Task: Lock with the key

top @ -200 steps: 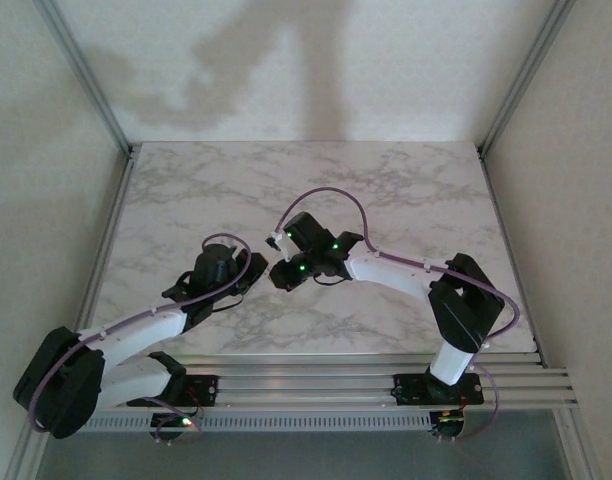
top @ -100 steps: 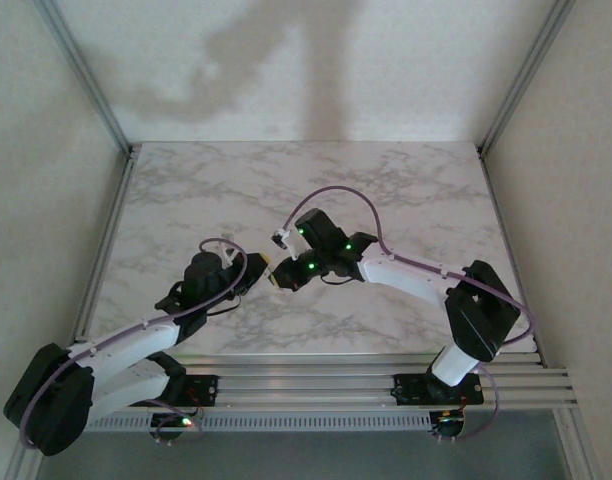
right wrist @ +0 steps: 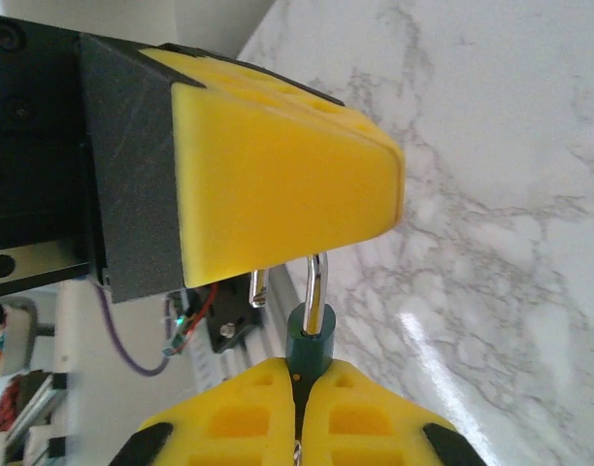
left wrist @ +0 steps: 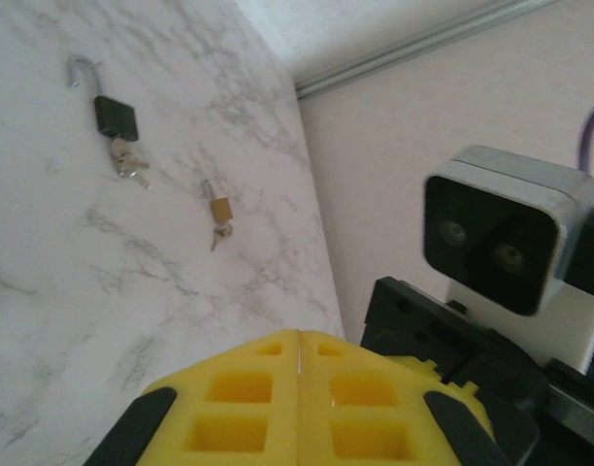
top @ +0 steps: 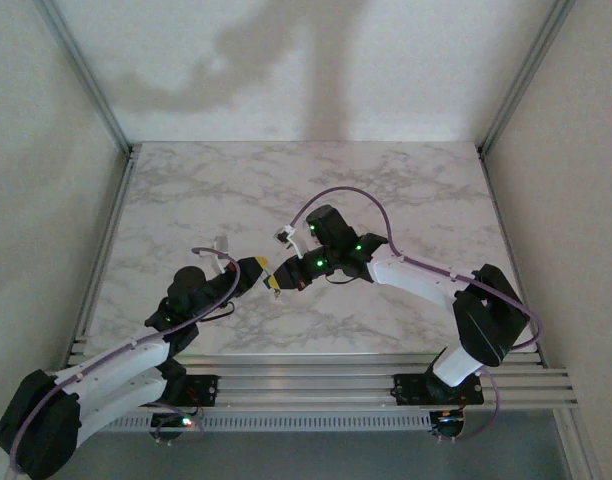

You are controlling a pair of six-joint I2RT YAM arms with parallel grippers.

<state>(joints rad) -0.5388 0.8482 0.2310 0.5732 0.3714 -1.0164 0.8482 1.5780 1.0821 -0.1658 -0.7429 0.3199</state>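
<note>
My right gripper (right wrist: 299, 377) is clamped on a dark green padlock (right wrist: 308, 338) over the marble table (top: 416, 180). The blocky yellow pads (left wrist: 241, 388) of my left gripper (left wrist: 299, 342) are pressed together and hide the top of the steel shackle (right wrist: 316, 277). Beyond lie a black padlock (left wrist: 115, 116) and a small brass padlock (left wrist: 220, 209), each with keys (left wrist: 130, 163).

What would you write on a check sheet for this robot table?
Surface: grey-veined marble table.
Job's things: green padlock, shackle open, its top hidden behind the left gripper.
Clutter: black padlock, open, and brass padlock, each with keys, lying apart.
Grippers: left gripper shut; right gripper shut on the green padlock.
Cables: purple cables loop over both arms.
Surroundings: pale walls, metal frame posts.
</note>
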